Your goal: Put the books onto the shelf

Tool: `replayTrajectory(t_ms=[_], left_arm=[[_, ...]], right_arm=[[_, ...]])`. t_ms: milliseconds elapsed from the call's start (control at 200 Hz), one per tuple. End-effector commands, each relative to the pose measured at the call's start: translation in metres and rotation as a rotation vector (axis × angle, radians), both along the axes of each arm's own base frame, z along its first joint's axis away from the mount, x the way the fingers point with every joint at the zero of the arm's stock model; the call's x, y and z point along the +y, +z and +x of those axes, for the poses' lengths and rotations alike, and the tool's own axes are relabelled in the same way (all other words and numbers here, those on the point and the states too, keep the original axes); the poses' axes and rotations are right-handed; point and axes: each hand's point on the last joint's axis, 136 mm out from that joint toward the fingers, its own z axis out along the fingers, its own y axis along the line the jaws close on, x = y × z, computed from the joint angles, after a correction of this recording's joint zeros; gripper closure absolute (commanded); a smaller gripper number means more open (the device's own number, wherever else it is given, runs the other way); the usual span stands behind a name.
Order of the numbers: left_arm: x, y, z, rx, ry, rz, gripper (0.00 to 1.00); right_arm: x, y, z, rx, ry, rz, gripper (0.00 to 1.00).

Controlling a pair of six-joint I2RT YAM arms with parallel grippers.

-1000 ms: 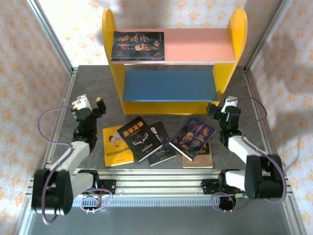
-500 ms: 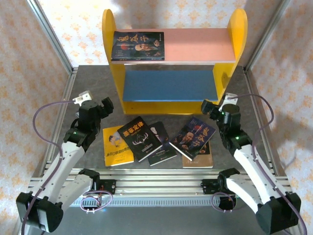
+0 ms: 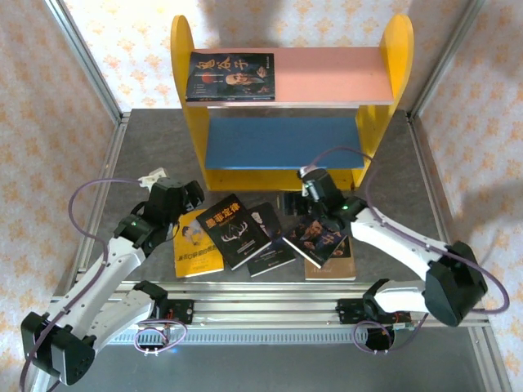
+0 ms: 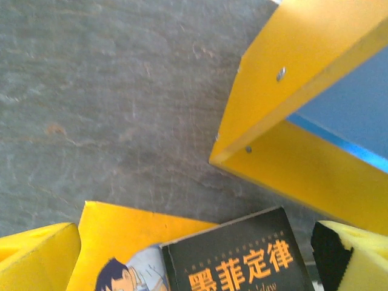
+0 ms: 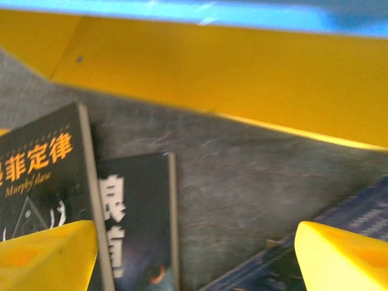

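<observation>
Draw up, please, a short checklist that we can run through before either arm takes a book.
1. Left gripper open: ok, jaws wide.
2. Right gripper open: ok, nothing between its fingers.
3. Room on the shelf: ok, blue lower board bare, pink upper board holds one book.
4. Books on the table lying apart: not ok, black book overlaps yellow book.
5. Height of the right gripper over the books: cannot tell.
</observation>
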Motion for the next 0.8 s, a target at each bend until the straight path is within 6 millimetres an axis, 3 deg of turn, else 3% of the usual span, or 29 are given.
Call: replayTrajectory(t_ms=[0, 235, 390, 626, 791], left_arm=[[0.004, -0.028, -0.021, 0.091, 0.051, -0.005, 0.01], [0.006, -0.054, -0.038, 0.146, 0.075, 0.05, 0.01], [-0.001, -0.066, -0.039, 0.177, 0.061, 0.036, 0.01], [-0.016, -0.081, -0.035, 0.234, 0.015, 0.012, 0.01], [-0.021, -0.089, -0.037, 0.277, -0.005, 0.016, 0.01]], right_arm=[[0.024, 0.0, -0.001, -0.019, 0.039, -0.003, 0.17], [0.07, -0.03, -0.012, 0.05, 0.145, -0.017, 0.22], [0.096, -0.042, -0.02, 0.094, 0.212, 0.011, 0.25], [0.115, -0.058, -0.022, 0.158, 0.265, 0.012, 0.31], [0.116, -0.067, -0.022, 0.18, 0.268, -0.016, 0.32]])
